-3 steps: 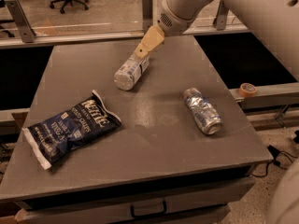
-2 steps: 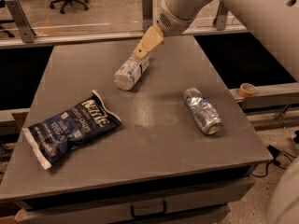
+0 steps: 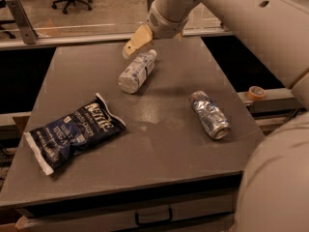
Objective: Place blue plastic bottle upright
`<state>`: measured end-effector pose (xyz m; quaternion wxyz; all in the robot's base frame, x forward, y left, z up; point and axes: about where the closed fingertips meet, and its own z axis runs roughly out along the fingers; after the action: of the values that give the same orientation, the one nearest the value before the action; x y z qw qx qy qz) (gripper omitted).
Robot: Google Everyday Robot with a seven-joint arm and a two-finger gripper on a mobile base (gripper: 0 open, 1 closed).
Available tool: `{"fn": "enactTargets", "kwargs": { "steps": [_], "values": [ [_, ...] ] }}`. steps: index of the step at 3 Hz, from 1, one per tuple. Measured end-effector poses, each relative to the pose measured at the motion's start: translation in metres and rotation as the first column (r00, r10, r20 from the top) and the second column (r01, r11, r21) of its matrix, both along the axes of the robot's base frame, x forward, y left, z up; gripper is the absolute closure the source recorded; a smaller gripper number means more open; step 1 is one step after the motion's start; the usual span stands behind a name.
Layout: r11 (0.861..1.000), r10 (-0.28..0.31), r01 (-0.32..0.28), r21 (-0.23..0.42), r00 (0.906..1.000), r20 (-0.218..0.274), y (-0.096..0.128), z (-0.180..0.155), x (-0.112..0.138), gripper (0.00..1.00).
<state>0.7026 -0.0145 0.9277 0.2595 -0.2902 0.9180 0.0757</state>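
The blue plastic bottle (image 3: 137, 71) lies on its side at the back middle of the grey table (image 3: 159, 153). It is clear with a pale label, and its white cap points to the back right. My gripper (image 3: 135, 41) hangs well above the table, behind the bottle and a little to the left of its cap end. It does not hold the bottle. The arm reaches in from the upper right and hides the gripper's far side.
A dark blue chip bag (image 3: 75, 132) lies at the front left. A crushed silver-blue can (image 3: 209, 115) lies on its side at the right. A roll of orange tape (image 3: 257, 92) sits on a ledge beyond the table's right edge.
My gripper has shifted left, from over the bottle's cap end to behind and left of it. The bottle still lies in the same place.
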Motion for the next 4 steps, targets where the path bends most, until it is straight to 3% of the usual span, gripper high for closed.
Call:
{"fn": "enactTargets", "kwargs": {
  "steps": [1, 2, 4],
  "values": [
    [0.987, -0.141, 0.146, 0.065, 0.9876, -0.069, 0.008, -0.015, 0.014, 0.00],
    [0.957, -0.276, 0.285, 0.060, 0.9532, -0.123, 0.011, -0.030, 0.025, 0.00],
    [0.867, -0.498, 0.489, -0.094, 0.8509, -0.169, 0.009, -0.058, 0.043, 0.00]
  ]
}}
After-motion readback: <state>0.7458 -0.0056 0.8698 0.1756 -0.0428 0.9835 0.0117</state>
